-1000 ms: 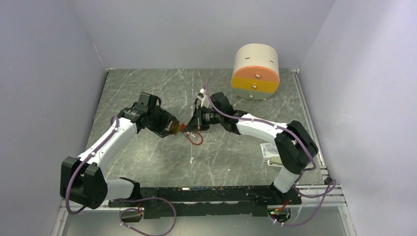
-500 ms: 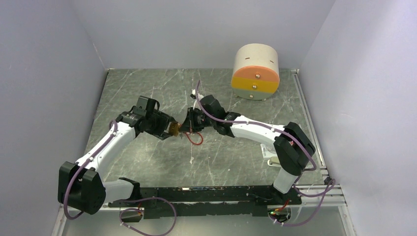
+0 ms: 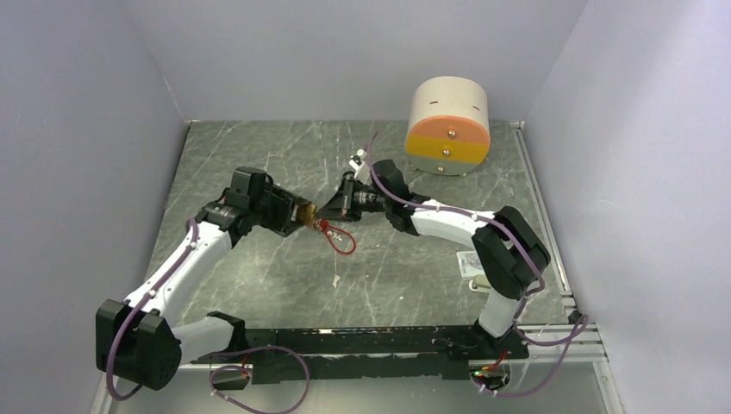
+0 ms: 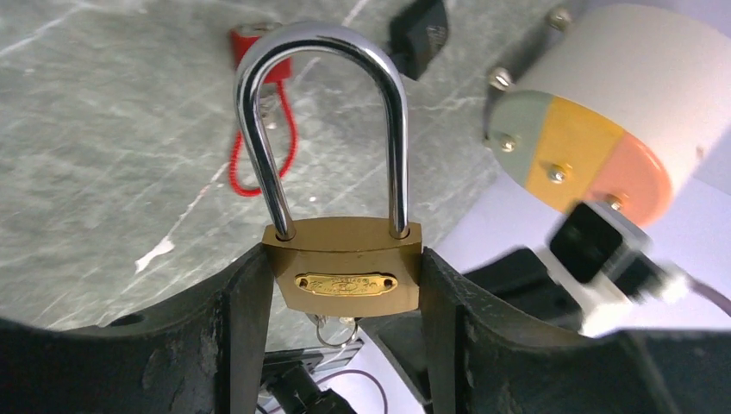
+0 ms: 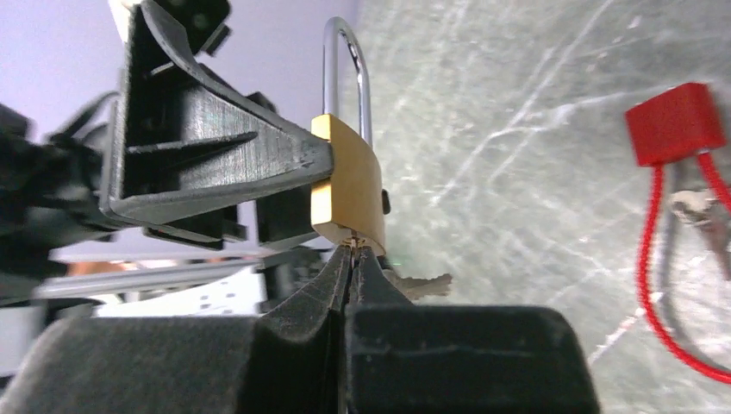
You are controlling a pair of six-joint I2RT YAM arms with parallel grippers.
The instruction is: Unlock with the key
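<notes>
So both arms meet over the middle of the grey-green marbled tabletop [image 3: 259, 155]. The left gripper [image 4: 343, 293] is clamped onto the small brass padlock with the shiny steel shackle [image 4: 343, 278], one black finger [image 4: 246, 328] on each narrow side of the body. The lock is held up off the surface. In the left wrist view both legs of the shackle [image 4: 323, 121] are still seated in the brass body, so it's locked.

The right gripper [image 5: 349, 259] comes in from the opposite side and is fully clenched, tips pinched together right against the underside of the padlock where the keyhole would be. What exactly sits between the tips is too tight to make out. A silver toothed key [image 5: 418, 285] pokes out sideways just behind those tips, below the lock. The left wrist view also shows a bit of silver ring [image 4: 336, 328] hanging under the body.

Lying on the table just below the two grippers is a loop of red cord with a red plastic tag [image 3: 342, 241]. The right wrist view shows a small greyish metal piece [image 5: 702, 228] next to it, maybe another key, hard to say.

Over in the far right corner, well apart from all this, is a beige cylinder with an orange and yellow face [image 3: 446, 125], lying on its side with the coloured face toward the arms.
</notes>
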